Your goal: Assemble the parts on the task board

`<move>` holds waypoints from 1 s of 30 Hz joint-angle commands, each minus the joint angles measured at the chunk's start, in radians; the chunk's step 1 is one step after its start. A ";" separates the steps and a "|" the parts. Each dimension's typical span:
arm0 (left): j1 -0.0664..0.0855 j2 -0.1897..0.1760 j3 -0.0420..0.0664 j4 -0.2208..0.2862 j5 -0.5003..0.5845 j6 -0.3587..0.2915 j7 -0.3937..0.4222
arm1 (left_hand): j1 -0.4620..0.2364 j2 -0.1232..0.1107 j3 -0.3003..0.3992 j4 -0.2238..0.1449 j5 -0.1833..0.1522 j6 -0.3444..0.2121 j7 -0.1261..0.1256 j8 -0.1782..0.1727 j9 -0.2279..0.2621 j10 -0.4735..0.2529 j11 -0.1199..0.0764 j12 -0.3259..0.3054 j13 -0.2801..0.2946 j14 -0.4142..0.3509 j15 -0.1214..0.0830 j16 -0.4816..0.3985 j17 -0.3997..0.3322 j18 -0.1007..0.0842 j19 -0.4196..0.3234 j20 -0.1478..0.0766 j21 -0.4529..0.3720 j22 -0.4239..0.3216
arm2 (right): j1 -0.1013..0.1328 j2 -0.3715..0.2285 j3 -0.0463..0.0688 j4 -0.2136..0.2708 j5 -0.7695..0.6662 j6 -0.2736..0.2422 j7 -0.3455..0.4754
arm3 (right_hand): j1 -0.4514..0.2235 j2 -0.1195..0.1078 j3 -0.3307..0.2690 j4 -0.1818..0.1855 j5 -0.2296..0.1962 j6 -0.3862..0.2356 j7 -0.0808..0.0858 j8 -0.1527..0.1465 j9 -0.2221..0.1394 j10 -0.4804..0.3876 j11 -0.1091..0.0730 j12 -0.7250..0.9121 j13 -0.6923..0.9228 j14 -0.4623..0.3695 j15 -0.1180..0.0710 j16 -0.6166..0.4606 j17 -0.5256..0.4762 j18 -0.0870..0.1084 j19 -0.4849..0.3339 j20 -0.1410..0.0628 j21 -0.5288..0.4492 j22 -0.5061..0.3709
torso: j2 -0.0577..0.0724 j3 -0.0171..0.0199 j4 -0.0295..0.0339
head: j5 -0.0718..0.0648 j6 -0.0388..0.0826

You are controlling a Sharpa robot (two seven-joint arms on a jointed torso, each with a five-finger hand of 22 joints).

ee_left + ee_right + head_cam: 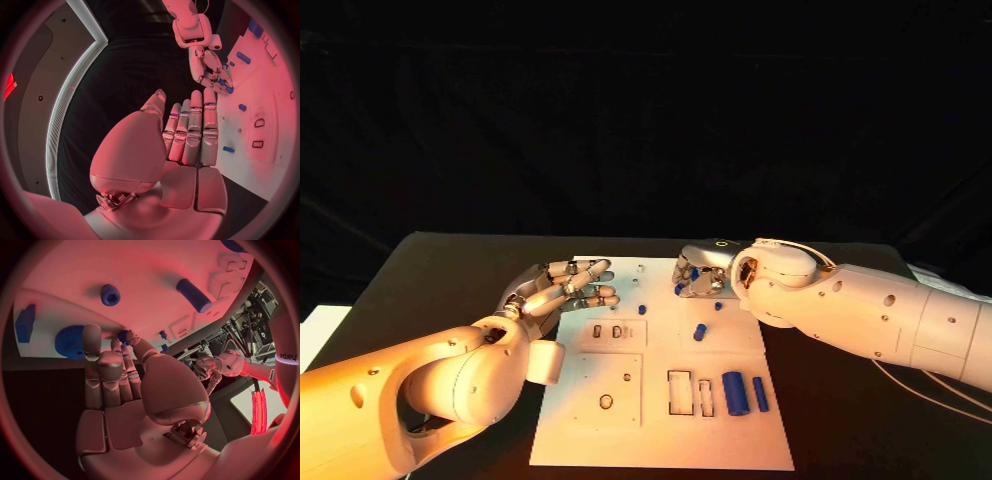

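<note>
Right hand (pixel 119 385) fingers (pixel 92 347) touch blue gear (pixel 70 341) on board.

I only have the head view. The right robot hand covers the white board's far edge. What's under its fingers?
Observer: Right wrist view shows a blue toothed wheel at the edge of the white task board, beside the fingertips of the right robot hand.
Operator: Holding anything?
Observer: A small blue part sits at its thumb tip; pinched or not, I cannot tell.
Operator: Left robot hand?
Observer: Left wrist view: fingers straight, holding nothing.
</note>
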 commanded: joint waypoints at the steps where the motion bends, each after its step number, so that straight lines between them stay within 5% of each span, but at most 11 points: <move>1: 0.002 0.000 0.001 0.004 0.003 0.024 -0.001 | -0.011 0.002 -0.002 -0.006 -0.004 0.004 0.005 -0.005 -0.002 0.003 0.001 -0.005 -0.001 0.007 0.003 0.004 0.001 0.010 0.006 0.001 0.006 0.001 | -0.001 0.004 -0.001 -0.001 -0.031 0.022 -0.017 | 0.001 0.009 0.013 -0.001 -0.009 0.011 -0.001 0.004 0.002 0.009 -0.001 0.001 0.000 0.005 -0.001 0.011 0.010 -0.005 -0.005 0.000 0.015 0.015 | 0.007 -0.0005 0.0020 | -0.002 0.001; 10: 0.003 0.000 0.001 0.004 0.003 0.027 -0.004 | -0.011 0.002 -0.002 -0.006 -0.004 0.004 0.005 -0.005 -0.002 0.003 0.001 -0.005 -0.001 0.007 0.003 0.004 0.001 0.010 0.006 0.001 0.006 0.001 | -0.002 0.009 -0.001 -0.001 -0.049 -0.010 -0.028 | -0.003 0.023 0.068 0.005 -0.066 0.058 -0.018 0.016 0.008 0.057 -0.017 0.009 0.001 0.015 -0.014 0.066 0.082 -0.018 0.023 -0.008 0.100 0.118 | 0.012 -0.0010 0.0041 | -0.005 0.000; 16: 0.004 0.000 0.001 0.003 0.003 0.025 -0.005 | -0.012 0.003 -0.002 -0.007 -0.004 0.003 0.005 -0.007 -0.002 0.002 0.002 -0.007 -0.001 0.009 0.003 0.005 0.004 0.009 0.007 0.000 0.006 0.001 | -0.002 0.006 -0.001 0.006 -0.051 -0.093 -0.036 | -0.011 0.026 0.108 0.016 -0.102 0.074 -0.024 0.016 0.010 0.075 -0.023 0.003 0.000 0.013 -0.020 0.084 0.101 -0.022 0.024 -0.011 0.130 0.149 | 0.016 -0.0017 0.0046 | -0.007 0.003; 23: 0.004 -0.001 0.001 -0.001 0.003 0.029 -0.005 | -0.013 0.002 -0.003 -0.008 -0.004 0.001 0.006 -0.009 -0.002 0.000 0.002 -0.009 -0.001 0.010 0.003 0.005 0.006 0.009 0.008 0.000 0.006 0.001 | -0.002 0.001 0.000 0.027 -0.010 -0.248 -0.028 | -0.014 0.016 0.157 0.026 -0.114 0.069 -0.018 0.006 0.008 0.065 -0.019 -0.004 -0.001 -0.002 -0.018 0.060 0.062 -0.019 0.001 -0.008 0.127 0.133 | 0.020 -0.0033 0.0106 | -0.004 0.014; 28: 0.004 0.000 0.001 -0.004 0.003 0.033 -0.006 | -0.015 0.001 -0.004 -0.009 -0.004 0.001 0.006 -0.010 -0.002 0.000 0.002 -0.010 -0.001 0.010 0.003 0.005 0.007 0.009 0.009 0.000 0.006 0.001 | -0.002 0.015 0.000 0.022 -0.001 -0.277 -0.040 | -0.015 0.011 0.164 0.028 -0.114 0.068 -0.017 0.004 0.007 0.062 -0.019 -0.004 -0.001 -0.004 -0.017 0.058 0.059 -0.018 -0.002 -0.007 0.127 0.132 | 0.022 -0.0073 0.0160 | -0.004 0.013; 30: 0.004 0.001 0.001 -0.004 0.003 0.034 -0.007 | -0.015 0.001 -0.005 -0.009 -0.004 0.001 0.006 -0.010 -0.002 0.000 0.002 -0.010 -0.001 0.010 0.003 0.005 0.008 0.009 0.009 0.000 0.005 0.001 | -0.002 0.029 0.000 0.012 -0.002 -0.281 -0.048 | -0.014 0.004 0.174 0.029 -0.115 0.066 -0.016 0.003 0.007 0.059 -0.017 -0.004 -0.001 -0.006 -0.016 0.055 0.055 -0.016 -0.010 -0.006 0.121 0.121 | 0.023 -0.0061 0.0152 | -0.002 0.012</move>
